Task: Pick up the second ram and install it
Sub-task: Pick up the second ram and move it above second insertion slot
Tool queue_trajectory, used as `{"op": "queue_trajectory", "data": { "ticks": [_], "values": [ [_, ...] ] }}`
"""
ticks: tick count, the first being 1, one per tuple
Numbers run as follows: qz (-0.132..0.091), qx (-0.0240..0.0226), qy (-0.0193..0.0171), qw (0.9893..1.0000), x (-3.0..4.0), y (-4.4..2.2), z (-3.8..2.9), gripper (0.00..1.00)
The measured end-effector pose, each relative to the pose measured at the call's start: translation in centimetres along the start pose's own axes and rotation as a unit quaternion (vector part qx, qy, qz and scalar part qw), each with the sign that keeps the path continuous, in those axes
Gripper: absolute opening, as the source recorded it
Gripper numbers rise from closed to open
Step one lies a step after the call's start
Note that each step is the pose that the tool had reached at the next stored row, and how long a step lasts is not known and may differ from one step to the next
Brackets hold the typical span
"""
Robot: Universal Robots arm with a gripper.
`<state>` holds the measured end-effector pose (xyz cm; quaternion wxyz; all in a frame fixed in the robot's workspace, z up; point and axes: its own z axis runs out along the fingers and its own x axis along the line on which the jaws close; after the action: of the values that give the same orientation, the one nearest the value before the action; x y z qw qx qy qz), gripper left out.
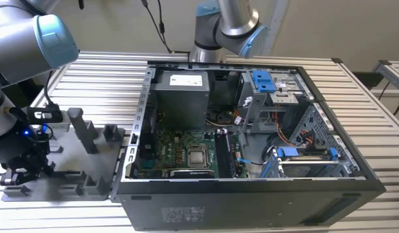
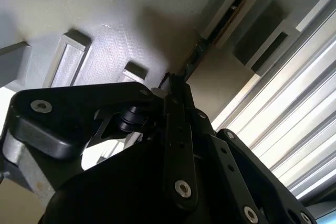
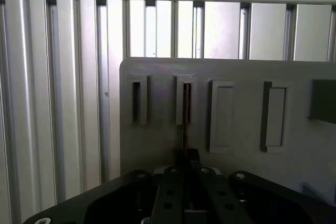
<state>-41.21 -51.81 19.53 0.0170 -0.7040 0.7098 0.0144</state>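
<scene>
At the exterior view's left, the arm comes down from above with its wrist pointing straight down over the grey fixture plate [image 1: 73, 167]. The plate lies on the slatted table [image 1: 102, 73], just beside the open computer case [image 1: 251, 199]. The gripper [image 1: 19, 171] sits low at the plate's near left corner. In both wrist views its fingers are drawn together, clamped on the second ram [image 3: 186, 114]. The thin dark stick stands on edge, one end reaching into a raised slot holder [image 2: 227, 18] on the plate.
</scene>
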Motion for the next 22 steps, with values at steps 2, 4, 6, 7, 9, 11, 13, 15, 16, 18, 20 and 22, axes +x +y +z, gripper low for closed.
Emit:
{"op": "queue_trajectory", "data": {
  "ticks": [2, 4, 6, 7, 9, 11, 13, 15, 16, 18, 20, 22],
  "values": [
    [0.000, 0.0000, 0.0000, 1.0000, 0.00, 0.00, 0.00, 0.14],
    [0.000, 0.0000, 0.0000, 1.0000, 0.00, 0.00, 0.01, 0.14],
    [0.000, 0.0000, 0.0000, 1.0000, 0.00, 0.00, 0.02, 0.14],
    [0.000, 0.0000, 0.0000, 1.0000, 0.01, 0.00, 0.02, 0.14],
    [0.000, 0.0000, 0.0000, 1.0000, 0.01, 0.00, 0.03, 0.14],
    [0.000, 0.0000, 0.0000, 1.0000, 0.01, 0.00, 0.04, 0.14],
    [0.000, 0.0000, 0.0000, 1.0000, 0.02, 0.00, 0.04, 0.14],
    [0.000, 0.0000, 0.0000, 1.0000, 0.02, 0.00, 0.04, 0.14],
    [0.000, 0.0000, 0.0000, 1.0000, 0.02, 0.00, 0.04, 0.14],
    [0.000, 0.0000, 0.0000, 1.0000, 0.02, 0.00, 0.04, 0.14],
    [0.000, 0.0001, 0.0000, 1.0000, 0.02, 0.01, -0.03, 0.14],
    [0.000, 0.0000, 0.0000, 1.0000, 0.01, 0.00, -0.23, 0.14]
  ]
}}
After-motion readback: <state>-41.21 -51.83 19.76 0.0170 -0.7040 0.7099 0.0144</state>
